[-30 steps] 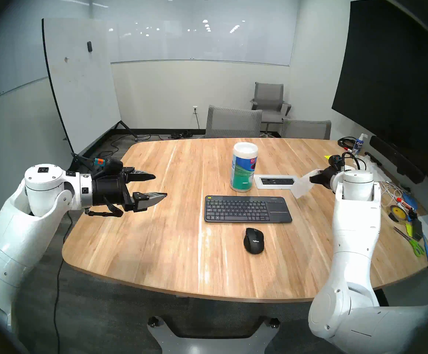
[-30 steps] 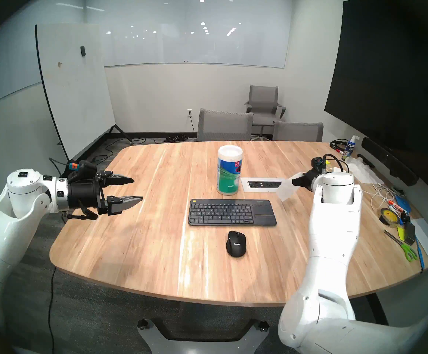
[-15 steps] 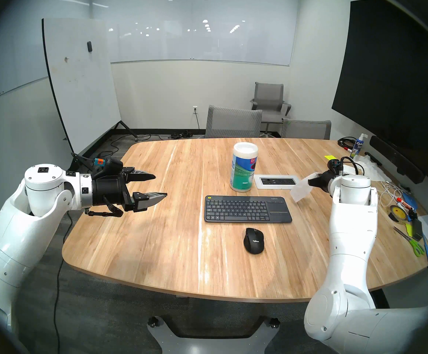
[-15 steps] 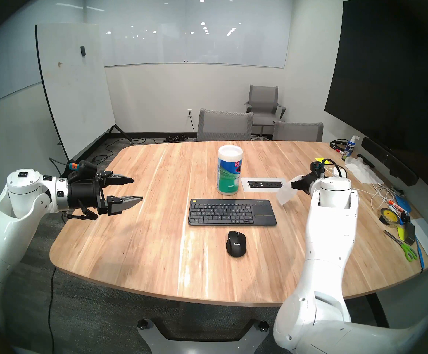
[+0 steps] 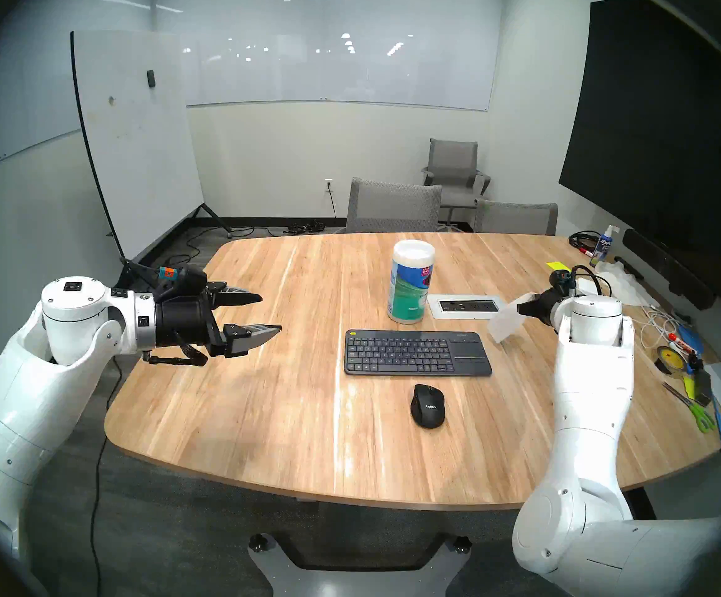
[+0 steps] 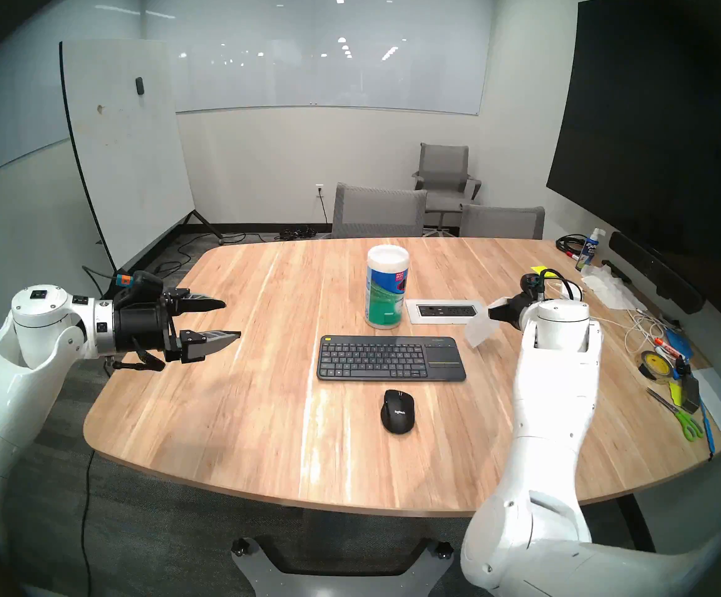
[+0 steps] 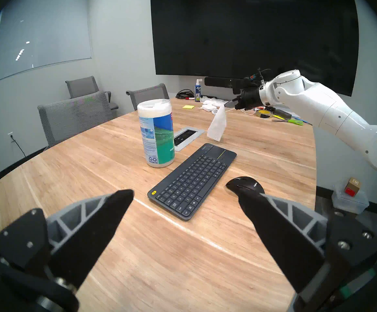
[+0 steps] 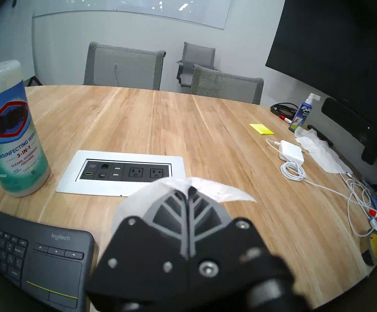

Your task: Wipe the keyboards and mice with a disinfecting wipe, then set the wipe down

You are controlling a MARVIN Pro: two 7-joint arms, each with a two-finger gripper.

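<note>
1. Two head views show almost the same thing. The slim black keyboard with dark grey keys (image 5: 418, 352) lies flat in the middle of the wooden bench (image 5: 264, 411). The small round black mouse (image 5: 427, 406) sits just in front of it, not touching. The right gripper (image 5: 522, 309) is pinched tight on the thin white wipe (image 5: 506, 322), which hangs in the air past the keyboard's touchpad end. The left gripper (image 5: 270, 314) is wide open and holds nothing.

2. From the left wrist view, the wipe (image 7: 217, 124) dangles above the bench, beyond the far end of the keyboard (image 7: 193, 181). The tall white tub with a green and blue label (image 7: 157, 133) stands near the keyboard. The open left gripper's fingers (image 7: 106, 219) are spread far apart over bare wood.

3. From the right wrist view, the gripper (image 8: 189, 191) is closed, with the wipe (image 8: 219, 190) folded around its tips. The silver plug panel (image 8: 124, 172) is straight ahead.

4. I think wiping has not started. Next, the right gripper should come down and across to the keyboard, then rub softly so it does not slide.
</note>
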